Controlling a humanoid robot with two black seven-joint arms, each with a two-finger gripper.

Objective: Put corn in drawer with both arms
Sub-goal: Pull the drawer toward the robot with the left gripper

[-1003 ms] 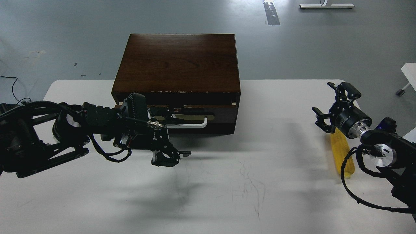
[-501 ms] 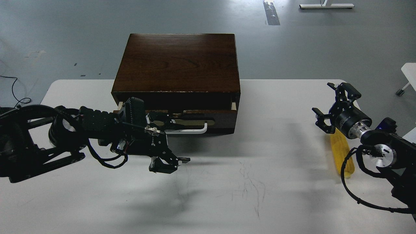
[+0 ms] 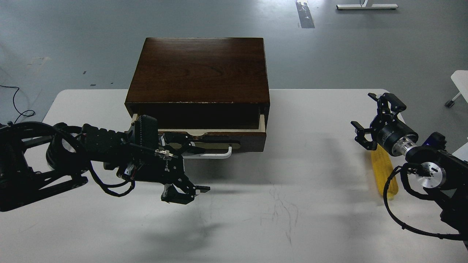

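The dark brown wooden box (image 3: pixel 199 69) stands at the back middle of the white table (image 3: pixel 292 219). Its drawer (image 3: pixel 248 140) is pulled partly out, showing a strip of pale wood rim (image 3: pixel 226 130). My left gripper (image 3: pixel 193 166) is spread open, its upper finger (image 3: pixel 182 141) hooked at the white bar handle (image 3: pixel 215 155) and its lower finger (image 3: pixel 182 193) hanging over the table. The yellow corn (image 3: pixel 382 171) lies on the table at the far right, partly hidden under my right arm. My right gripper (image 3: pixel 365 113) is open and empty, just above the corn's far end.
Grey floor lies beyond the table. A white piece of furniture (image 3: pixel 460 82) stands off the table's right edge. The table in front of the drawer bears only scuff marks (image 3: pixel 279 204).
My left gripper has drawn back toward me with the handle, and the drawer has slid further out, baring its pale rim. The right arm and the corn have not moved.
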